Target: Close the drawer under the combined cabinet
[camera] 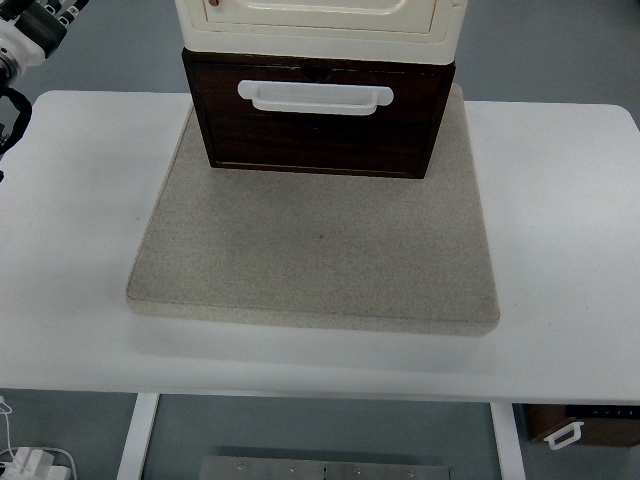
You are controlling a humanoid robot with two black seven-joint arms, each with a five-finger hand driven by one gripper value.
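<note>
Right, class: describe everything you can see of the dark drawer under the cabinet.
The drawer is a dark brown box that looks like wood, with a white bar handle across the upper front. It sits beneath the cream cabinet, its front nearly in line with the cabinet's, so it looks shut or nearly so. It rests at the back of a beige mat on the white table. Nothing grips it.

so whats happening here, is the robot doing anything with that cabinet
Nothing is being handled right now. A cream cabinet sits on a grey mat on the white table, with a dark brown drawer under it. The drawer, with its white handle, looks nearly in line with the cabinet front; from this steep view I cannot tell if it is fully shut. The left hand shows at the top left corner, well away from the drawer. The right hand is out of view.
</note>
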